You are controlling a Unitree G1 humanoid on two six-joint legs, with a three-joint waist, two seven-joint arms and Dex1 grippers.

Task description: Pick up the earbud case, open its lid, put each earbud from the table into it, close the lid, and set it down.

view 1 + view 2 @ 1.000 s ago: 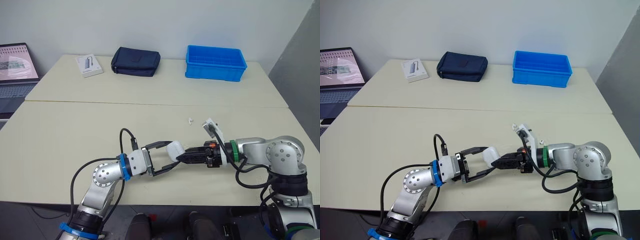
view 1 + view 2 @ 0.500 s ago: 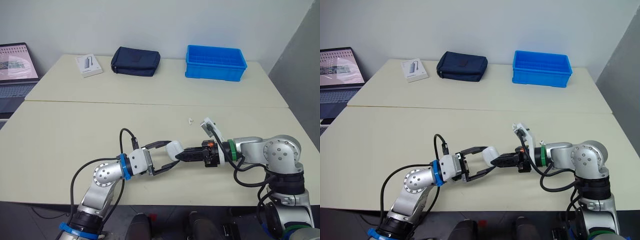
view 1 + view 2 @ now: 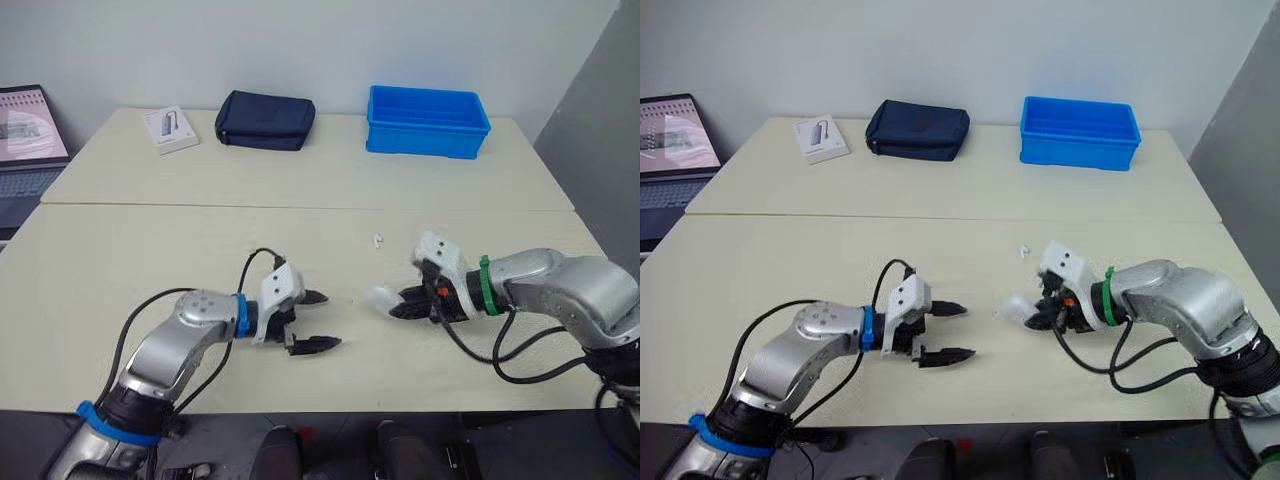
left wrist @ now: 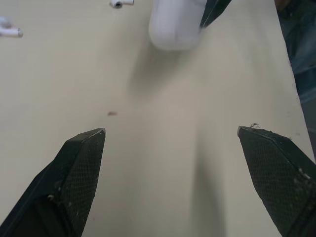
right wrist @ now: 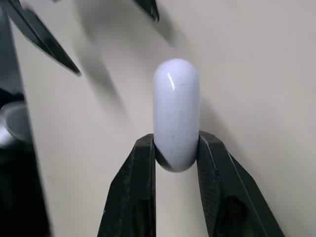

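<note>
Two claws are facing each other over the near part of the counter (image 3: pixel 150 250), with a clear gap between them. The right claw (image 3: pixel 402 301) is pinching the case (image 3: pixel 383 297) by one end. Its black fingers (image 5: pixel 143 197) are pressing on opposite sides, and the free rounded end is pointing left toward the left claw (image 3: pixel 328 320). That left claw is standing spread wide and carrying nothing. The case is looking closed, with no gap showing. Whether it is hanging just above the counter or grazing it, I cannot tell.

One earbud (image 3: pixel 378 240) is lying on the counter just beyond the case, on the far side. A second earbud (image 4: pixel 7 30) is lying apart from the first.

Judging by this, the lid opening is coming up. Doing it well is going to mean bringing the left claw in level with the free end, centring that end between the spread fingers and catching only the lid edge. The right claw should be gripping the body alone, since squeezing across the seam would be holding the lid down. Which end is carrying the lid is not showing. The smooth, rounded shell is likely to be slipping under a hard pry, so a slow hinge-wise lift is looking safest.
</note>
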